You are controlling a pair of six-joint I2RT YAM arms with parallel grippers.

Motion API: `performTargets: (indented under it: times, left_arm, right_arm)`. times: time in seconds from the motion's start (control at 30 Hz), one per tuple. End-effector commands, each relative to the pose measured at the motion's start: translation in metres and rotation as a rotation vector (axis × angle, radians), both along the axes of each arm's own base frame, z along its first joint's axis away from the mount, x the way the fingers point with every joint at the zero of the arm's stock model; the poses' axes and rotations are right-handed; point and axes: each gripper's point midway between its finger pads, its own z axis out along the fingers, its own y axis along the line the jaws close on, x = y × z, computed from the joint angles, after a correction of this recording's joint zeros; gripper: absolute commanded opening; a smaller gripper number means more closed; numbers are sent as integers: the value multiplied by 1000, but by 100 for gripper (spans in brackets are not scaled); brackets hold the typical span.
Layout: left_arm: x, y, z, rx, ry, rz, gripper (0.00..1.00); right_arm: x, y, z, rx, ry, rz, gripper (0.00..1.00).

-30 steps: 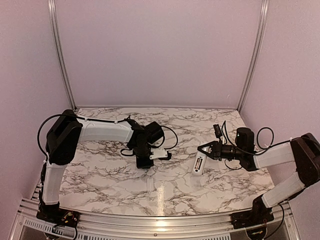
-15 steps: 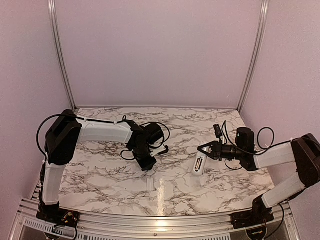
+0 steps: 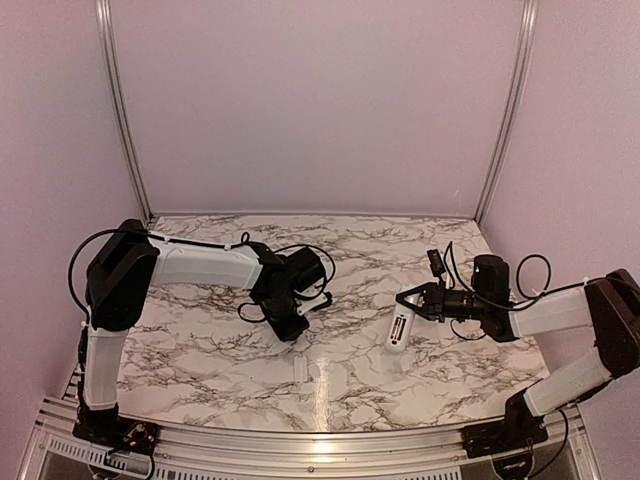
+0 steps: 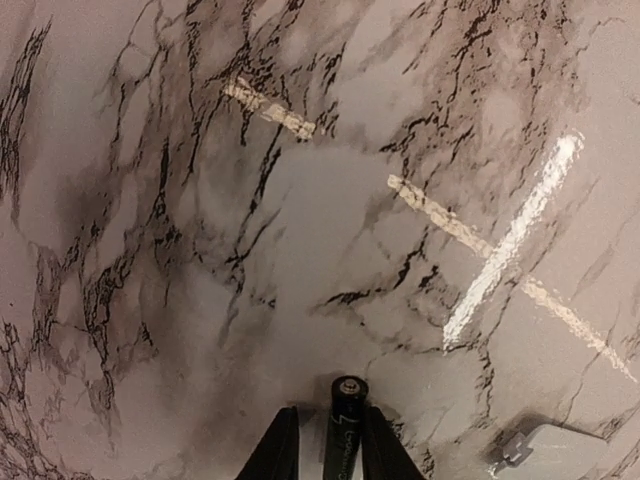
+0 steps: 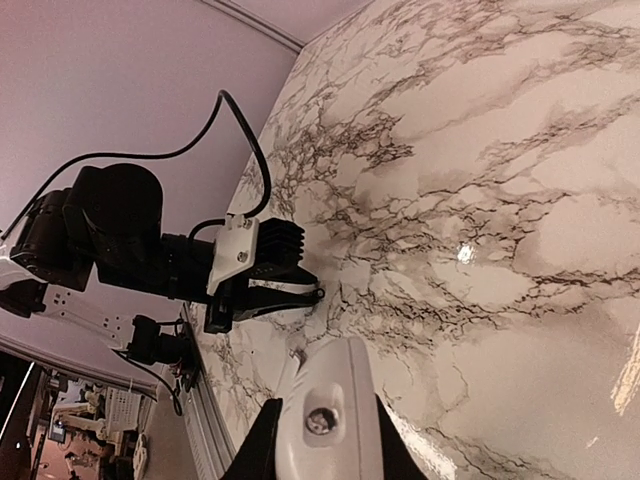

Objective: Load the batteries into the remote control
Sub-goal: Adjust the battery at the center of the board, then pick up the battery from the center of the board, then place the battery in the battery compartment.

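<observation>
My left gripper (image 3: 286, 331) points down at the marble table and is closing around the dark battery (image 4: 345, 432). The battery's metallic tip sticks out past the black fingers (image 4: 280, 445), just above the table. My right gripper (image 3: 403, 299) is shut on the white remote control (image 3: 396, 331) at one end; the remote slants down toward the table. In the right wrist view the remote's end (image 5: 325, 440) fills the gap between the fingers, with the left gripper (image 5: 275, 298) beyond it. The silvery battery is not in view.
A small flat white piece (image 3: 300, 370) lies on the table between the arms, near the front; it also shows at the lower right of the left wrist view (image 4: 558, 450). Cables loop off both wrists. The table (image 3: 360, 250) is walled at the back and sides.
My left gripper has turned a little and shifted a little left, closer to the table. The right arm and the remote have hardly moved.
</observation>
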Motion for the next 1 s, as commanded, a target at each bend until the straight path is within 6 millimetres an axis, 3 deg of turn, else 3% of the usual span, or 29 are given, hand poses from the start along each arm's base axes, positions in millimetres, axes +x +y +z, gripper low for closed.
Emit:
performTargets:
  times: [0.0, 0.13, 0.23, 0.33, 0.43, 0.5, 0.67, 0.83, 0.97]
  left_arm:
    - [-20, 38, -23, 151, 71, 5, 18]
    - [-14, 25, -16, 102, 54, 10, 3]
    - [-3, 2, 14, -24, 4, 28, 0]
    - [9, -23, 66, -204, -82, 42, 0]
    - [14, -43, 132, -434, -172, 64, 0]
    - [16, -48, 177, -612, -246, 106, 0]
    - [0, -39, 262, -967, -319, 183, 0]
    - [-24, -46, 285, -1181, -247, 194, 0]
    - [-48, -59, 276, -1165, -347, 128, 0]
  right_arm:
    - [9, -1, 18, 5, -53, -9, 0]
    - [9, 2, 19, 0, -53, -3, 0]
    - [8, 8, 24, 0, -68, 5, 0]
    - [6, 16, 34, 3, -100, 14, 0]
    - [4, 27, 45, 6, -131, 28, 0]
    - [2, 36, 54, 12, -154, 42, 0]
    - [-4, 54, 78, 48, -216, 71, 0]
    - [-8, 73, 94, 86, -243, 90, 0]
    - [-9, 90, 98, 164, -197, 100, 0]
